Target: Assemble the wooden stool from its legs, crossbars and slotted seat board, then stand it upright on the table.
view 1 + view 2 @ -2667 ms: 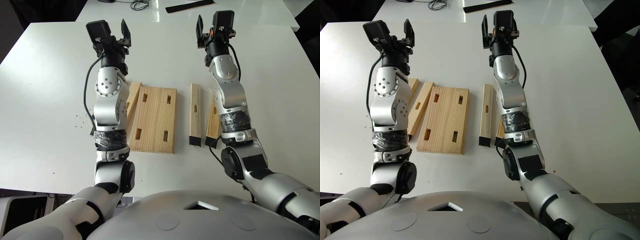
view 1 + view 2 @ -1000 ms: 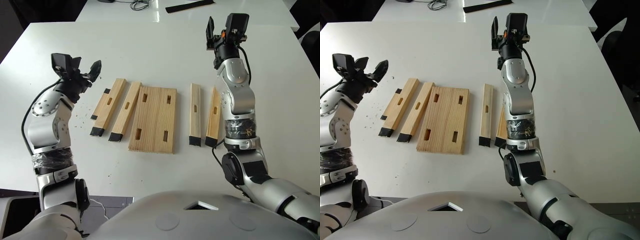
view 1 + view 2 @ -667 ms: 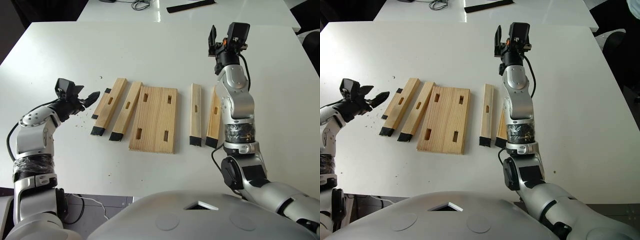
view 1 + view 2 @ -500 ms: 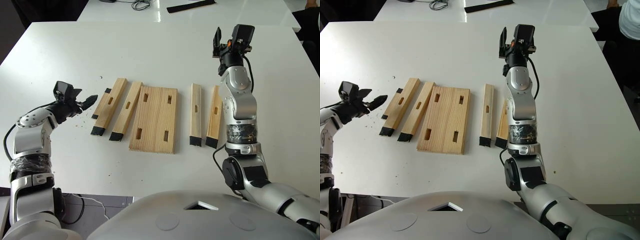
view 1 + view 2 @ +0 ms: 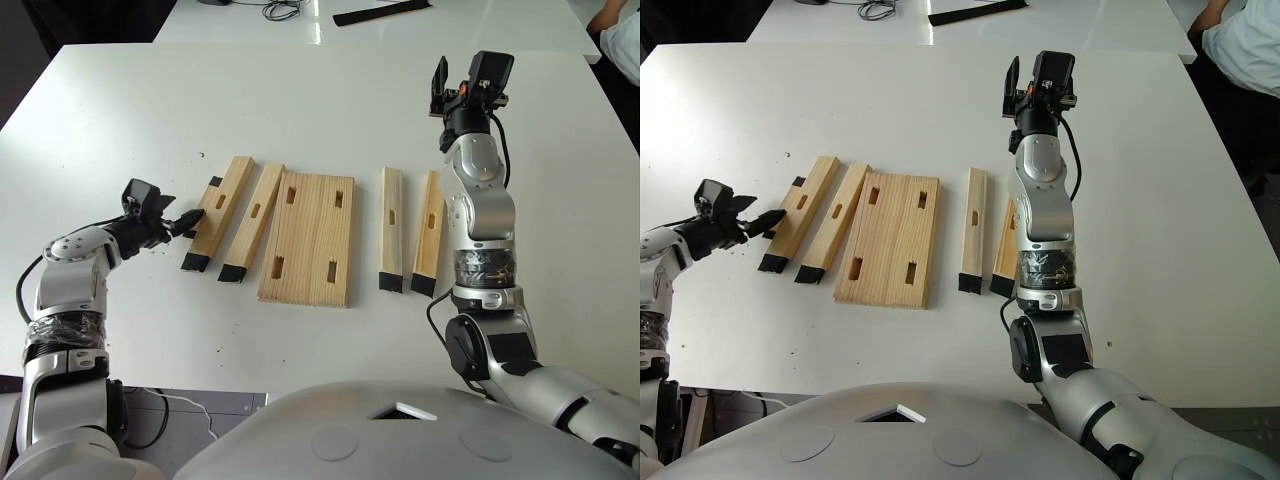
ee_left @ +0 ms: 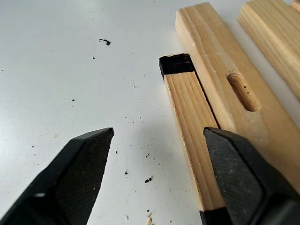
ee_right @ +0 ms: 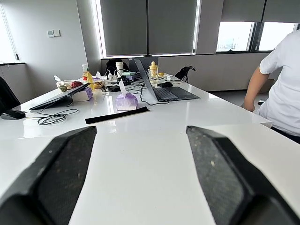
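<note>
Through the head view, I see my left gripper low beside the outer leg, on the left of the parts. The seat board lies flat mid-table. Through the left wrist view, the jaws are wide, with one fingertip over a thin crossbar touching that leg. Closing could shove both sticks or pinch the leg too. There is bare room toward the left edge. Through the right wrist view, my right gripper gapes empty, raised near the far edge.
</note>
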